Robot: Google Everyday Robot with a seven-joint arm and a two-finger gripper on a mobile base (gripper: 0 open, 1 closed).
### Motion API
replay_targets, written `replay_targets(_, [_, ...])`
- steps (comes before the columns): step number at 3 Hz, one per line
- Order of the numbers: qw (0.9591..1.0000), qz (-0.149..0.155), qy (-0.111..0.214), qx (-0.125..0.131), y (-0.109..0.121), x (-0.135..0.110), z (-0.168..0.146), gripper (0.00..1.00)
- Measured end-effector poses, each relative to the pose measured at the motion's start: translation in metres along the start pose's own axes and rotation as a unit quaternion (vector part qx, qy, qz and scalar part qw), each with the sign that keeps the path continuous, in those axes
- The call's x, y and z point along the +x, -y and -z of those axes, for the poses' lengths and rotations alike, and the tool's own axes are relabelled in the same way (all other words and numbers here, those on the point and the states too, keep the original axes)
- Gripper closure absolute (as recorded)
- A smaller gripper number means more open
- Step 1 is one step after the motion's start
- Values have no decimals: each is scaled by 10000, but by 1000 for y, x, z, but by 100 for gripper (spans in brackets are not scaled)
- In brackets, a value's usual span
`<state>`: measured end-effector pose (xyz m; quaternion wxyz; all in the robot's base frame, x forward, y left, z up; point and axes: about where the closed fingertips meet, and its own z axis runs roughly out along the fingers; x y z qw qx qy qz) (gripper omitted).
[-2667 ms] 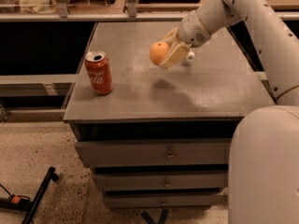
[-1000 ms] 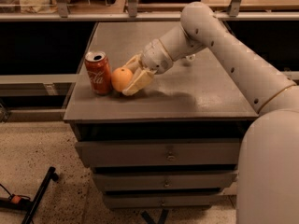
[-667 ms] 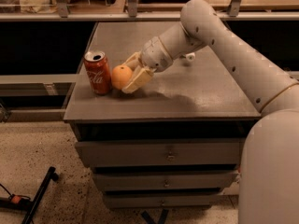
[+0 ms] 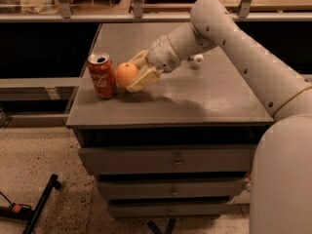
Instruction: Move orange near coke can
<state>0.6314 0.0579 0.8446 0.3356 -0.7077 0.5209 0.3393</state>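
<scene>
The red coke can stands upright near the front left corner of the grey cabinet top. The orange is right beside the can, on its right, a small gap between them. My gripper reaches in from the right with its pale fingers around the orange, opening to let it go. The orange is at or just above the surface; I cannot tell whether it rests on it.
A small white object lies on the top behind my arm. The cabinet has drawers below. A shelf rail runs along the back. A black tool lies on the speckled floor at the lower left.
My gripper carried the orange from the middle of the top leftward and down to beside the can. In the last second it has hardly moved.
</scene>
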Motion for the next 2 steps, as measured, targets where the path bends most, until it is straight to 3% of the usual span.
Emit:
replay_targets(1, [10000,2,7,-18,0,0,-3,0])
replay_targets(2, [10000,2,7,-19,0,0,-3,0])
